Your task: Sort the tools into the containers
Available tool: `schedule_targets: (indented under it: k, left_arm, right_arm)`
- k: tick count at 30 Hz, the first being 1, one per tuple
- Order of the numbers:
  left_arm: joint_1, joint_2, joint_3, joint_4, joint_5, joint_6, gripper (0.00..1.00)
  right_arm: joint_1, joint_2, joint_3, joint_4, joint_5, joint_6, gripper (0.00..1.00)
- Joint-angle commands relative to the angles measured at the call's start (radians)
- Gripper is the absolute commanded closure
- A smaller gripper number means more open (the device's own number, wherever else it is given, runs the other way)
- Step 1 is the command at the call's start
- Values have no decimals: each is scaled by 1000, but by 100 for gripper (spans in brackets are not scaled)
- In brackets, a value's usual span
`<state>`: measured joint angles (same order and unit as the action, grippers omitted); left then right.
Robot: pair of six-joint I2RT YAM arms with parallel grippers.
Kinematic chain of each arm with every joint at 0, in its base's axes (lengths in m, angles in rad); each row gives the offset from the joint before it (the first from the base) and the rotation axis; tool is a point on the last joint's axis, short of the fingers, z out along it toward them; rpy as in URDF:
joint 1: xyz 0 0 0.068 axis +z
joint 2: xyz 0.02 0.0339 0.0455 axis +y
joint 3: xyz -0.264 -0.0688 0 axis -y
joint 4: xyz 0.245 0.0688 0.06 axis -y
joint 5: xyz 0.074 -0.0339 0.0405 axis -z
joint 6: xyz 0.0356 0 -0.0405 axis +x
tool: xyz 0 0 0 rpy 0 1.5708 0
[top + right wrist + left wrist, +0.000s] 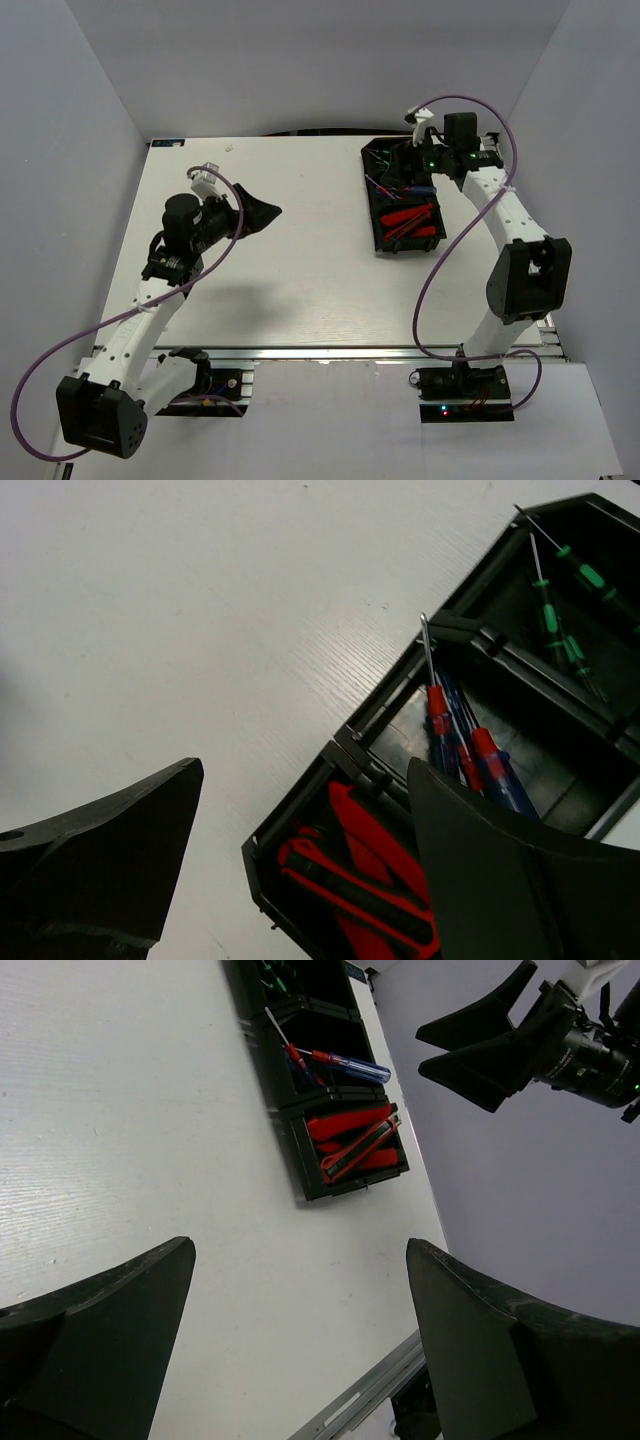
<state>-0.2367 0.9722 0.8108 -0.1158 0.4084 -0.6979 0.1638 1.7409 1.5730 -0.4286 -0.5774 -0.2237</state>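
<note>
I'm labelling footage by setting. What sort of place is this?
Probably a robot test cell in a lab rather than a workshop: a white table boxed in by plain grey walls, two robot arms mounted at its near edge, and a single black tray holding sorted tools.

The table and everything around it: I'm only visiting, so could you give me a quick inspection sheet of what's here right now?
Surface: white table, no tools lying loose on it.
Job's things: black three-compartment tray at the far right. The red knives are in the nearest compartment, the blue-and-red screwdrivers in the middle one, and the green-marked screwdrivers in the farthest.
Clutter: nothing seen.
Grippers: left gripper open and empty over bare table; right gripper open and empty above the tray.
Cables: purple cables loop from each arm, hanging off the table.
Surroundings: plain pale walls on three sides.
</note>
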Motion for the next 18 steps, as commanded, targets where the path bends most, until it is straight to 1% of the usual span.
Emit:
schedule_targets:
  k: [1,10,15,18]
  left_arm:
    - [7,-15,-12,62,32,-20,2]
    - [7,-20,-18,70,47,-29,2]
    - [7,-39,-32,67,40,-34,2]
    - [7,-58,-44,64,38,-38,2]
  right_arm:
    - [-1,-119,-27,36,103,4,11]
    - [-1,-222,-146,83,215,9,11]
    - [-1,-296,-232,143,272,37,10]
    - [-1,-334,-277,175,333,53,11]
